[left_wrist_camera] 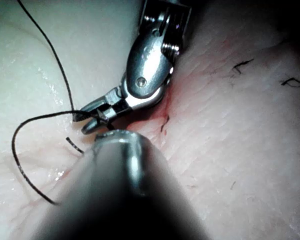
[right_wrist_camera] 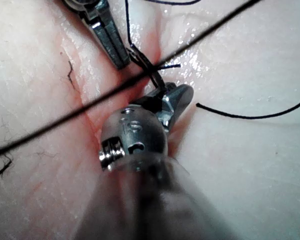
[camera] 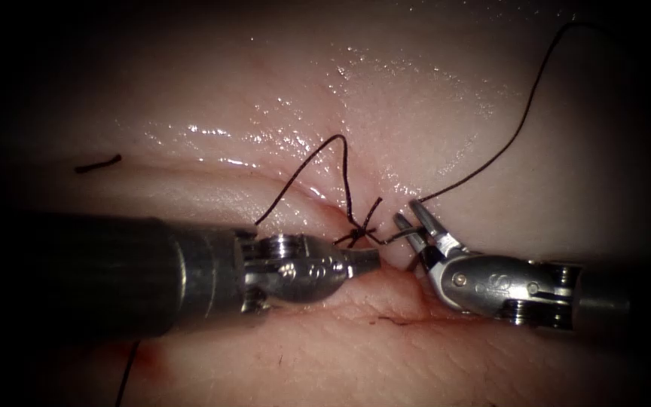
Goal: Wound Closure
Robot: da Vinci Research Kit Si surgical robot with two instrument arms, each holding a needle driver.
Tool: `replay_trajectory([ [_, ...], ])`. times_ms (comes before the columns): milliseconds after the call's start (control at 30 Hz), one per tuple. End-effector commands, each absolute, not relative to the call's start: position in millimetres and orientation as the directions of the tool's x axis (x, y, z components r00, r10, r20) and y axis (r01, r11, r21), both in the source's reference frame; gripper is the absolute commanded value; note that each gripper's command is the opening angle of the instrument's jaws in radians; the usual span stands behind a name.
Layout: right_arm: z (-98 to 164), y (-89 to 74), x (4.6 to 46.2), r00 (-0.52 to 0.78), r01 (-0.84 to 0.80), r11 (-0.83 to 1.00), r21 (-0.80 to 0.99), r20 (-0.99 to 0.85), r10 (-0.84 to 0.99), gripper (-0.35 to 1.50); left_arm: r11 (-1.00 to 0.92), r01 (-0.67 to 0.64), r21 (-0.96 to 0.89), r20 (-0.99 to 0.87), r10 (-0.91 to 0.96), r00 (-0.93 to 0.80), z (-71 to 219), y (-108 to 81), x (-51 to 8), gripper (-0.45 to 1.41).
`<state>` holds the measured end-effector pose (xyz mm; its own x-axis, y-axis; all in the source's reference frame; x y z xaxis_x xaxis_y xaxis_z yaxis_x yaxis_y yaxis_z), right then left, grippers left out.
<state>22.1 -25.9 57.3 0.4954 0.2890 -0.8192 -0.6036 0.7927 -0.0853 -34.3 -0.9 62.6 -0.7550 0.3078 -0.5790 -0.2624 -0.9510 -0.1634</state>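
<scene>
The left tool (camera: 371, 258) lies on the left of the cut with its jaws shut, their tip just below the dark knot (camera: 356, 236). I cannot tell whether they pinch thread. From the right, the right tool (camera: 411, 217) stands with jaws open, and a short thread tail (camera: 395, 236) from the knot lies between them. A long thread (camera: 518, 124) runs from its upper jaw to the far right. A loop of thread (camera: 318, 154) arches above the knot. In the left wrist view the right tool (left_wrist_camera: 87, 120) is open beside thread (left_wrist_camera: 40, 117). The left tool (right_wrist_camera: 121, 62) appears shut.
A cut end of thread (camera: 98, 163) lies on the tissue (camera: 280, 83) at the far left. Red fluid (camera: 154, 359) stains the near tissue, and a thin red line (camera: 401, 321) runs below the right tool. Another thread strand (camera: 126, 377) hangs under the left shaft.
</scene>
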Motion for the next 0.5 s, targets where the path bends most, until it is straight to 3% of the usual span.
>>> replay_trajectory([
  [33,57.2,-25.8,23.0,0.495,-0.602,0.792,-0.097,-0.824,0.275,-0.35,-0.955,-0.241,-0.175,-0.576,0.298,-0.761,64.2,-1.7,-35.2,-0.45],
  [500,54.2,-24.7,24.0,0.506,-0.554,0.816,-0.165,-0.845,0.173,-0.35,-0.943,-0.178,-0.280,-0.464,0.295,-0.836,70.9,-6.5,-35.3,-0.45],
])
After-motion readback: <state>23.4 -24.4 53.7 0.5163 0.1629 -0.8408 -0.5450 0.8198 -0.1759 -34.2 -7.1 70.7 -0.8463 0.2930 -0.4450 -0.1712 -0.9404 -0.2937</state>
